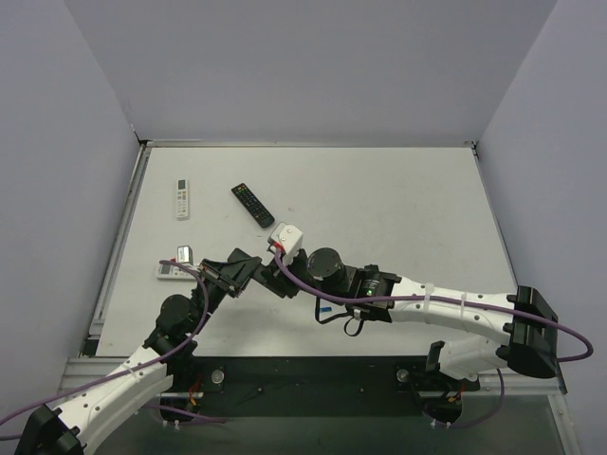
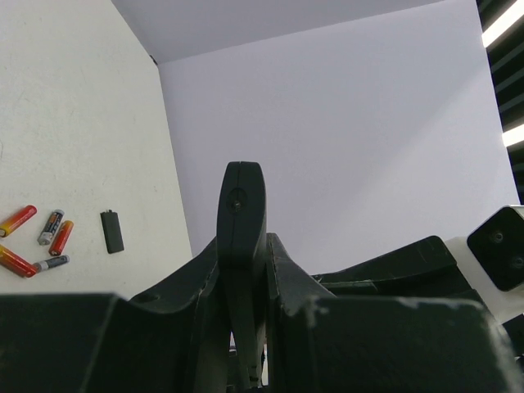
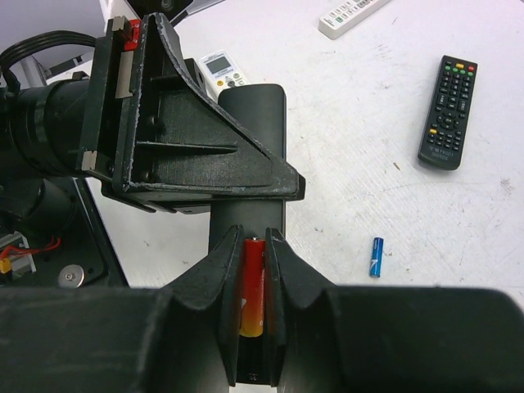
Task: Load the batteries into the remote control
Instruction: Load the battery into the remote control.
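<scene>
Where the two arms meet over the desk (image 1: 398, 209), the left jaws are clamped on the black remote control (image 3: 254, 115). The right jaws pinch a red-orange battery (image 3: 252, 286) over its near end; whether it touches, I can't tell. Loose batteries (image 2: 49, 237) and a small black cover (image 2: 112, 231) lie together on the desk, with a blue battery (image 3: 376, 256) lying alone.

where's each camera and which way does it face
top external: high behind the robot, looking down on the table; left arm and right arm show.
left wrist: faces the wall past the left gripper, shut on the remote control.
right wrist: looks down past the right gripper, shut on a battery.
shared: both wrists see the remote control.
</scene>
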### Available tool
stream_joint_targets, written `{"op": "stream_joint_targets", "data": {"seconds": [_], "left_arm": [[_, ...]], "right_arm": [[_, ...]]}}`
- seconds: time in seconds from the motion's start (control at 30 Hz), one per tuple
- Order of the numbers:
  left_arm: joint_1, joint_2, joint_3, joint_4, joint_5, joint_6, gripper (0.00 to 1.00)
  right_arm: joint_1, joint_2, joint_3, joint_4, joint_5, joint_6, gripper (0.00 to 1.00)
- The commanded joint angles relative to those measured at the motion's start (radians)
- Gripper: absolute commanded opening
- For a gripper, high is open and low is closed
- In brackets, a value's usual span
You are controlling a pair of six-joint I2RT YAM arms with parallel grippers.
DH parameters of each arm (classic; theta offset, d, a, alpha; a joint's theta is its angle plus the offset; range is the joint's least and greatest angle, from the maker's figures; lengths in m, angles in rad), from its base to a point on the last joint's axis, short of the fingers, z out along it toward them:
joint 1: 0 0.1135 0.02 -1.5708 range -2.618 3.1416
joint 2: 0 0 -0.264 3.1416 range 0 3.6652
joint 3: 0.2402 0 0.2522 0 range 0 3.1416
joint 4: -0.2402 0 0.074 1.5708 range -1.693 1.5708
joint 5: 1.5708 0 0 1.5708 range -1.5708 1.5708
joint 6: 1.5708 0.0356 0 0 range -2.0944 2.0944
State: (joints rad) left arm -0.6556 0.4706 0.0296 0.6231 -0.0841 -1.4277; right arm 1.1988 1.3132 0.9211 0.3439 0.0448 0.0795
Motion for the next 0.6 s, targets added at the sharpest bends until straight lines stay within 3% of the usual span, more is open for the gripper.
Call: {"op": "stream_joint_targets", "data": {"seconds": [0.0, 0.57], "left_arm": [[-0.004, -0.016, -0.046, 0.032, 0.012, -0.040, 0.00], [-0.004, 0.017, -0.036, -0.003, 0.021, -0.054, 0.00]], "right_arm": [[-0.001, -0.048, -0.013, 0.055, -0.005, 0.002, 0.00], [0.001, -0.055, -0.014, 0.061, -0.036, 0.035, 0.00]]}}
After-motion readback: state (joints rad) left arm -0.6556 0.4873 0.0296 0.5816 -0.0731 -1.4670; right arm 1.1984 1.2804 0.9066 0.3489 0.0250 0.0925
